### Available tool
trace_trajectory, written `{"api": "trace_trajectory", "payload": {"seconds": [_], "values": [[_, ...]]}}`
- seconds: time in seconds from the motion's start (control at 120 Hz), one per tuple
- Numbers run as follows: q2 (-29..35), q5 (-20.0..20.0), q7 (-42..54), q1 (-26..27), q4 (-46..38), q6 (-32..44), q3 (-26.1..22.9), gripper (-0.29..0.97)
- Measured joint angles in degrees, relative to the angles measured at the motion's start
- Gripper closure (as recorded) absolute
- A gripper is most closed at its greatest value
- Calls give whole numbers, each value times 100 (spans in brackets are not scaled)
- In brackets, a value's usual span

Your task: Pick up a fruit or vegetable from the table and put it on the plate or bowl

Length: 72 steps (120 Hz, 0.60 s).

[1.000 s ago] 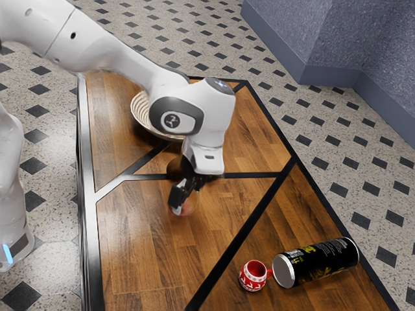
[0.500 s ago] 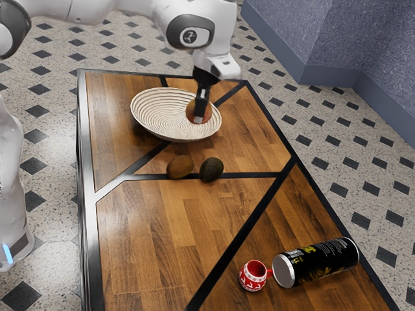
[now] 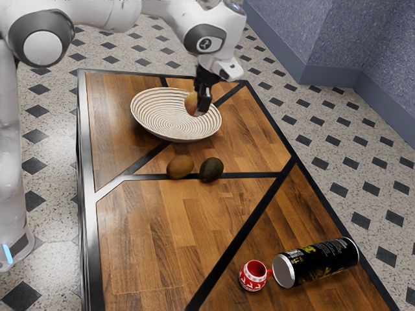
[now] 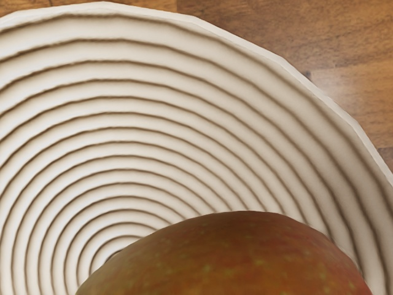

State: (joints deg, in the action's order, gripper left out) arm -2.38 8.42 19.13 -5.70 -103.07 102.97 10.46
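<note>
My black gripper (image 3: 196, 103) is shut on a reddish-orange apple (image 3: 192, 102), holding it just above the inner right side of the white ribbed bowl (image 3: 155, 113) at the table's far end. In the wrist view the apple (image 4: 233, 258) sits large right under the hand, with the bowl's ridged wall (image 4: 153, 123) spread out beneath it. Two other fruits lie on the wood nearer the camera: a brown kiwi-like one (image 3: 179, 166) and a dark avocado (image 3: 211, 169), side by side.
A black can (image 3: 316, 260) lies on its side near the table's front right corner, next to a small red cup (image 3: 253, 276). The wooden table (image 3: 162, 246) has black inlaid lines and open surface in the middle.
My arm carried the apple from the table's middle up to the bowl. Over the last half second the hand shifted slightly right and upward over the bowl's inside.
</note>
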Motion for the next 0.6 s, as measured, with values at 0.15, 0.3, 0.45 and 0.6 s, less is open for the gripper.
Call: {"api": "trace_trajectory", "payload": {"seconds": [0.15, 0.3, 0.45, 0.6], "values": [[-70, 8, -188, -299, 12, -16, 6, 40], [-78, -2, -393, -563, 60, -82, -9, 37], [-89, -9, -564, -480, 121, -170, -13, 23], [-91, -47, -706, -365, 160, -274, -10, 8]]}}
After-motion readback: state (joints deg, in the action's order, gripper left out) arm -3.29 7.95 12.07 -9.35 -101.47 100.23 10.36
